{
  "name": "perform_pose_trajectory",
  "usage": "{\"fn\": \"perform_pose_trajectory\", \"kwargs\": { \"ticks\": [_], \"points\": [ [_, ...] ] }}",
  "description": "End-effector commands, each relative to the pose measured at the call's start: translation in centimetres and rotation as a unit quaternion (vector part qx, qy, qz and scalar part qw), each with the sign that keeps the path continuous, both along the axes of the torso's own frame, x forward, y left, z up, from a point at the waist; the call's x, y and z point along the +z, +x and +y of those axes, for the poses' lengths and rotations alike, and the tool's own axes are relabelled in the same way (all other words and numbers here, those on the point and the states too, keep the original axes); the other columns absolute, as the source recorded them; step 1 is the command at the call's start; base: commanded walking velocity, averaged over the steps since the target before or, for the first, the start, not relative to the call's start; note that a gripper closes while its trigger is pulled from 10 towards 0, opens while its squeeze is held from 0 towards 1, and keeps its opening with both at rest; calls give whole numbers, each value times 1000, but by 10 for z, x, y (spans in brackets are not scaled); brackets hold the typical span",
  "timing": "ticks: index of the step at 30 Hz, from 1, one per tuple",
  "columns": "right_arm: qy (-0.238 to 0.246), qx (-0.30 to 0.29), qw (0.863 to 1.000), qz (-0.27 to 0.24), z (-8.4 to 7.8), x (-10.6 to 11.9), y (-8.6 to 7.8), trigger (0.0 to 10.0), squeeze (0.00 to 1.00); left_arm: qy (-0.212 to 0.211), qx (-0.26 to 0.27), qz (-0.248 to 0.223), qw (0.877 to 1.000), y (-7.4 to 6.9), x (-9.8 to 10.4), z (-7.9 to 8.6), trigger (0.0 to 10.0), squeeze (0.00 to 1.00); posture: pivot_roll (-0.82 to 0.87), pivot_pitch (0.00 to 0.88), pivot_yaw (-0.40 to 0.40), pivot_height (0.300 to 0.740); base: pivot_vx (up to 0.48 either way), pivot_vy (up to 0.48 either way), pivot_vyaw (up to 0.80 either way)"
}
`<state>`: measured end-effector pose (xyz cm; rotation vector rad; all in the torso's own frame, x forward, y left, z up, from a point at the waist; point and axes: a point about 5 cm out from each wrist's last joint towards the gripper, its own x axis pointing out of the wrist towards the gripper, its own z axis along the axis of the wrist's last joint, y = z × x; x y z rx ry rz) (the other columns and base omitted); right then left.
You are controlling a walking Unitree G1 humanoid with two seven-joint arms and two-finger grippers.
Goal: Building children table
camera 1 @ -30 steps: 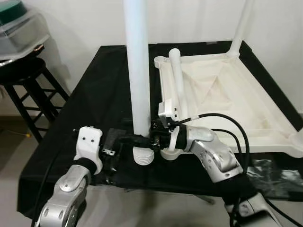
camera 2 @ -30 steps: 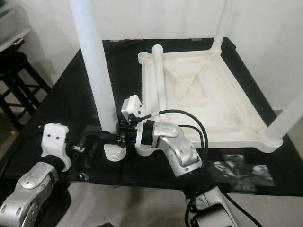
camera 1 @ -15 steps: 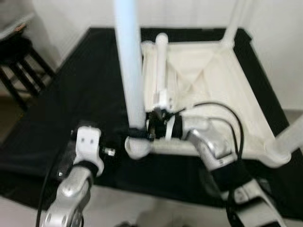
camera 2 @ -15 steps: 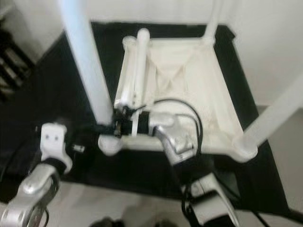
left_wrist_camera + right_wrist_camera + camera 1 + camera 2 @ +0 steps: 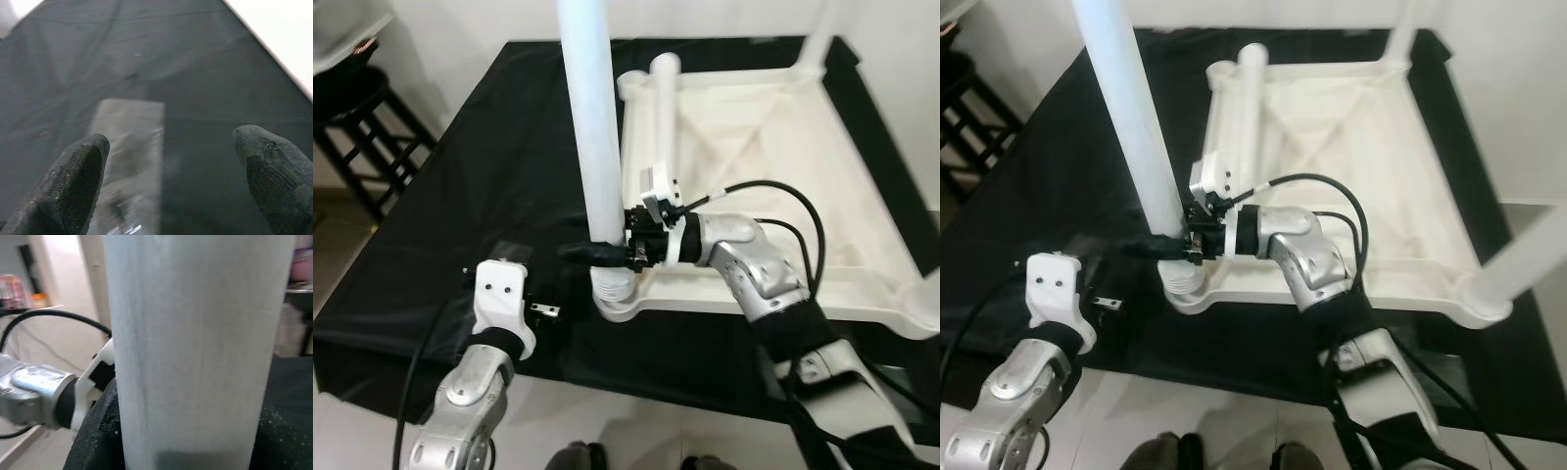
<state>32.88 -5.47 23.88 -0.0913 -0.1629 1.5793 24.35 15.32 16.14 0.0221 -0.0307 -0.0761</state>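
Largest in my view is the black cloth (image 5: pixel 499 186) covering the work surface, with a dark stool (image 5: pixel 357 117) off its far left corner. On the cloth's right half I see the white table top (image 5: pixel 773 147) lying upside down, ribs upward. A loose white leg (image 5: pixel 656 117) lies along its left rail, and other legs stand at the far right corner (image 5: pixel 818 39) and near right corner (image 5: pixel 1538 255). At the near left corner a white leg (image 5: pixel 592 127) stands upright, its ridged foot held above the corner socket (image 5: pixel 617 304). My right gripper (image 5: pixel 607 250) is clamped around this leg just above the socket; in the right wrist view the leg (image 5: pixel 195 347) sits between the black pads. My left gripper (image 5: pixel 171 171) hovers over the cloth to the left of the socket, fingers apart, grasping nothing.
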Motion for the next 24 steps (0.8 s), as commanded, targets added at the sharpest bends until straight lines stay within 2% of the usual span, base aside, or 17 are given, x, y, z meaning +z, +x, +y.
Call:
{"fn": "perform_pose_trajectory", "kwargs": {
  "ticks": [1, 6, 12, 24],
  "points": [
    [5, 27, 1000, -8, -7, 8, -1, 10000, 0, 6, 2, 11, 1000, -5, -3, 1, 10000, 0, 26, 282, 49, 740, 0, 0, 0],
    [-17, 74, 997, -13, -17, 11, -1, 10000, 0, 17, 3, 5, 1000, -10, 2, 0, 10000, 0, 33, 298, 45, 740, 0, 0, 0],
    [-48, 95, 994, -28, -23, 7, 1, 10000, 0, 27, 5, 1, 1000, -18, 5, 0, 10000, 0, 44, 316, 35, 740, 0, 0, 0],
    [-54, 106, 993, -27, -12, -1, 12, 10000, 0, 28, 10, 3, 1000, -31, 10, 0, 10000, 0, 77, 345, 30, 740, 0, 0, 0]
  ]
}}
